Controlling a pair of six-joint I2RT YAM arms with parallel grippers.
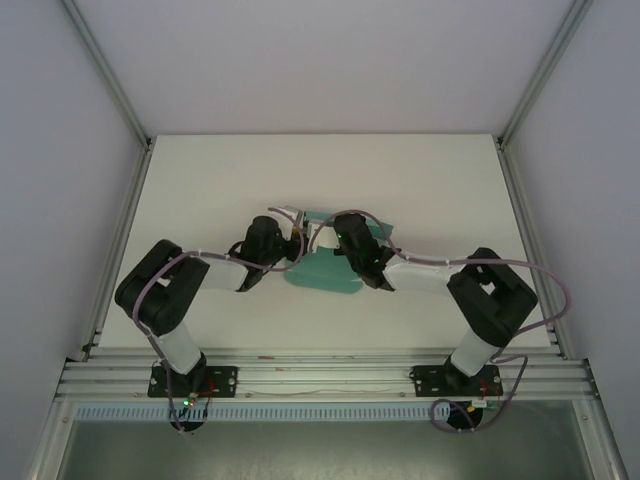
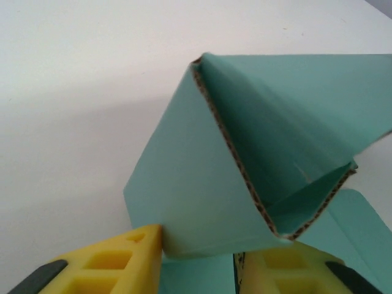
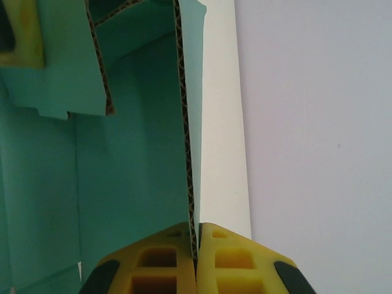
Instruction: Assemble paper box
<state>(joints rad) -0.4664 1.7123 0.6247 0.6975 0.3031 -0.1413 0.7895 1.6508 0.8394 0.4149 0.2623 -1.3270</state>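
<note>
The paper box (image 1: 322, 270) is a teal-green corrugated card sheet, partly folded up, lying at the table's middle between both arms. My left gripper (image 1: 293, 243) stands open at its left side. In the left wrist view a folded-over flap (image 2: 202, 184) rests against the yellow fingertips (image 2: 144, 254), with flat card showing in the gap of the left gripper (image 2: 199, 269). My right gripper (image 1: 347, 236) is shut on an upright wall of the box (image 3: 135, 171), and the card's edge runs straight up from the pinch of the right gripper (image 3: 196, 245).
The white table (image 1: 400, 180) has bare room behind and to both sides of the box. Aluminium frame rails (image 1: 110, 250) and grey enclosure walls border it. A yellow finger of the left gripper (image 3: 18, 30) shows at the top left of the right wrist view.
</note>
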